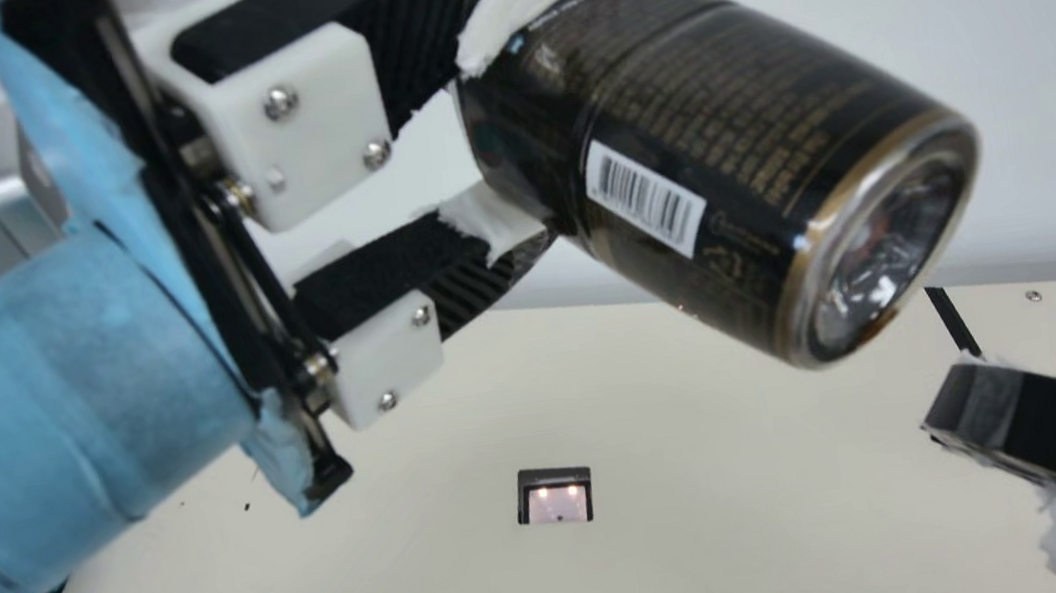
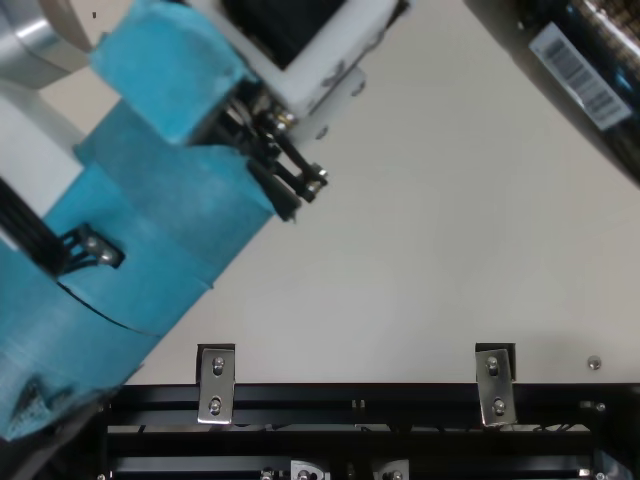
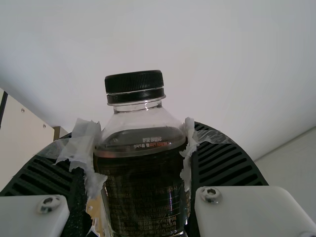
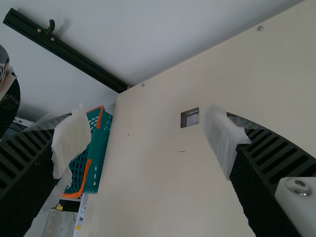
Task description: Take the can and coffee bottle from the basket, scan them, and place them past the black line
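My left gripper (image 1: 507, 128) is shut on the dark coffee bottle (image 1: 723, 162), held tilted high above the table, its base toward the lower right and its barcode facing the neck camera. In the left wrist view, the black-capped coffee bottle (image 3: 140, 182) sits between the taped fingers of my left gripper (image 3: 140, 148). The bottle's barcode side (image 2: 580, 75) also appears at the top view's upper right. My right gripper (image 1: 976, 413) is low at the main view's right, near the black line (image 1: 952, 320). In the right wrist view, my right gripper (image 4: 143, 140) is open with nothing between its fingers.
A small lit scanner window (image 1: 556, 497) is set in the cream table (image 1: 400, 564). The teal basket with orange parts (image 4: 101, 148) stands at the table's left edge. A metal rail (image 2: 350, 395) runs along the edge in the top view.
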You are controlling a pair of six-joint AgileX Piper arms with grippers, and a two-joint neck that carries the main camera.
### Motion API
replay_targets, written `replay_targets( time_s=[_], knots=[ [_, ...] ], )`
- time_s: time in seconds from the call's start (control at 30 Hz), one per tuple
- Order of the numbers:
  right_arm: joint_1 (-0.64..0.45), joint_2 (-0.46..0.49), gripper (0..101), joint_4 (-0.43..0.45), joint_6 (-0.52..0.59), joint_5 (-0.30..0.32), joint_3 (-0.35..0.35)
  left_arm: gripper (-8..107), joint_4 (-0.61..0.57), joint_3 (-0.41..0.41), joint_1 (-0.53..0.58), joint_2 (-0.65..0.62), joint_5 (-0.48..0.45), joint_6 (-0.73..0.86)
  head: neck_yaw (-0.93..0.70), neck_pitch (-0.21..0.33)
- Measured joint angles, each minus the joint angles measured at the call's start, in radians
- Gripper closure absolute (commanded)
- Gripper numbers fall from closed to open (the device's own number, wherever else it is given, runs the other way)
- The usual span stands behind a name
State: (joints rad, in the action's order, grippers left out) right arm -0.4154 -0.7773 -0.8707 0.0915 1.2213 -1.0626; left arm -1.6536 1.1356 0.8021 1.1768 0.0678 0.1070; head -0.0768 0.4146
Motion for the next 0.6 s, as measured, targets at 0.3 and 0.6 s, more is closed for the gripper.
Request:
replay_targets(
  time_s=[0.3,0.6],
  knots=[
    [0.000,0.000,0,0.000,0.000,0.000,0.000,89,-0.005,0.000,0.000,0.000,0.000,0.000,0.000,0.000],
    [0.000,0.000,0,0.000,0.000,0.000,0.000,89,0.013,-0.002,-0.007,-0.004,-0.001,-0.007,0.000,-0.005]
  ],
)
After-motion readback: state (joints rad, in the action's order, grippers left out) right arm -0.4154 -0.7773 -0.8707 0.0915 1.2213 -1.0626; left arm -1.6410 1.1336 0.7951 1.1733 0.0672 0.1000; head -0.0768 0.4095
